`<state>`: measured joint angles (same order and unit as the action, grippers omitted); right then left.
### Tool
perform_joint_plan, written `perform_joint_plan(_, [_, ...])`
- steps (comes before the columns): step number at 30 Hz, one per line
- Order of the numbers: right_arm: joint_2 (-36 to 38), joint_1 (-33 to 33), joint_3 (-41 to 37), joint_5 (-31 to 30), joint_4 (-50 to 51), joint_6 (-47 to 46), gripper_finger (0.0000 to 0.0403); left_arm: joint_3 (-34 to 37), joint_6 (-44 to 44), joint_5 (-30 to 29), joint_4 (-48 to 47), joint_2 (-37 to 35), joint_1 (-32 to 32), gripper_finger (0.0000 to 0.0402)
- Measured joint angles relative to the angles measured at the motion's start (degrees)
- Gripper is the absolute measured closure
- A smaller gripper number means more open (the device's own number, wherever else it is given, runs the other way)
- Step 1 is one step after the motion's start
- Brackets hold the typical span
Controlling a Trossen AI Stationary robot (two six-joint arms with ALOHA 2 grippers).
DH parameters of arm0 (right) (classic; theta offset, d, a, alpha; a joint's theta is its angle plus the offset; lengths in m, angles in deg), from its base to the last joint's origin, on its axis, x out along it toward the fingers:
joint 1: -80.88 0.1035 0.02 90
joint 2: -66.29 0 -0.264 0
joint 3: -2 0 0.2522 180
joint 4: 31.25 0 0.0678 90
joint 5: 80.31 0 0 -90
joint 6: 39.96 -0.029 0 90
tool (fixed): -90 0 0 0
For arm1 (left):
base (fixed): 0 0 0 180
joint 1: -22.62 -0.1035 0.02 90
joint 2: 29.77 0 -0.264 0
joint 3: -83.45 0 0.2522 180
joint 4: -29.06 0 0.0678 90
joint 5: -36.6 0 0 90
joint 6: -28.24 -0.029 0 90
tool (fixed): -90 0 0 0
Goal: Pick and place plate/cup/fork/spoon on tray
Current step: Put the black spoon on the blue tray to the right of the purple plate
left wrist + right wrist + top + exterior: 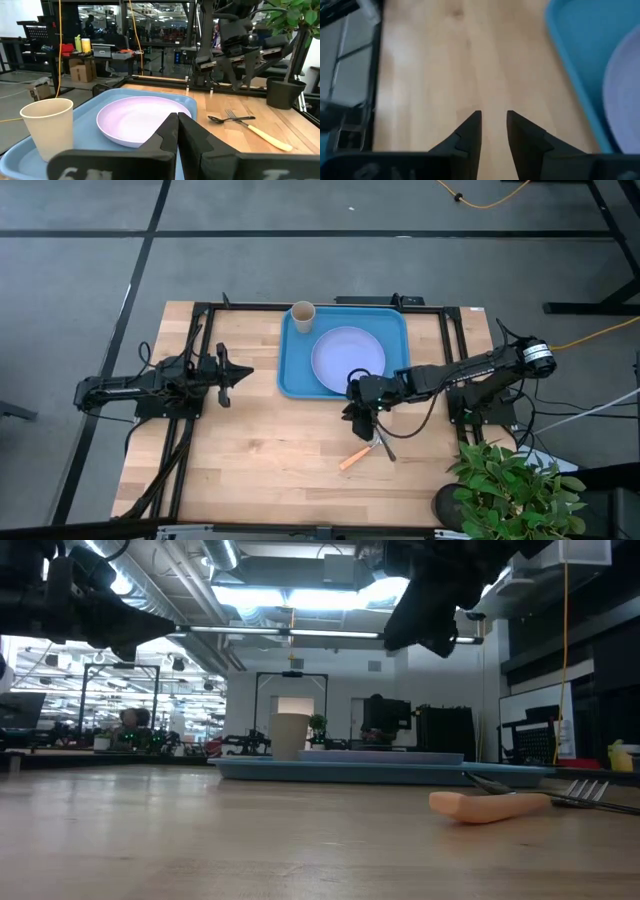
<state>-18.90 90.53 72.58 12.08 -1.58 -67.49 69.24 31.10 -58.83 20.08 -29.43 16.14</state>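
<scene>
The blue tray (292,360) lies at the table's far middle. The lavender plate (348,355) lies flat in it, and the tan cup (303,314) stands upright in its far left corner. The orange-handled fork (355,458) and the dark spoon (383,445) lie side by side on the wood, near side of the tray; both also show in the left wrist view, fork (260,134) and spoon (220,119). My right gripper (358,415) hovers above the table at the tray's near edge, just far of the fork and spoon, its fingers (494,117) a narrow gap apart and empty. My left gripper (240,373) is shut and empty, left of the tray.
A potted plant (515,480) stands at the table's near right corner. Black frame rails (200,330) run along the table's left, far and right sides. Bare wood (260,460) lies across the near half of the table.
</scene>
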Motion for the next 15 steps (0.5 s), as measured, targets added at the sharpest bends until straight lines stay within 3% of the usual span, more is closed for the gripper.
perform_joint_plan(5, [-2.93,0.04,-0.02,-5.36,1.95,-5.56,0.0308,0.0,0.0,0.0,-0.01,0.0,0.0,0.0393])
perform_joint_plan(15, [-8.27,2.1,-0.09,-5.4,7.88,-21.98,0.0308,0.0,0.0,0.0,-0.01,0.0,0.0,0.0375])
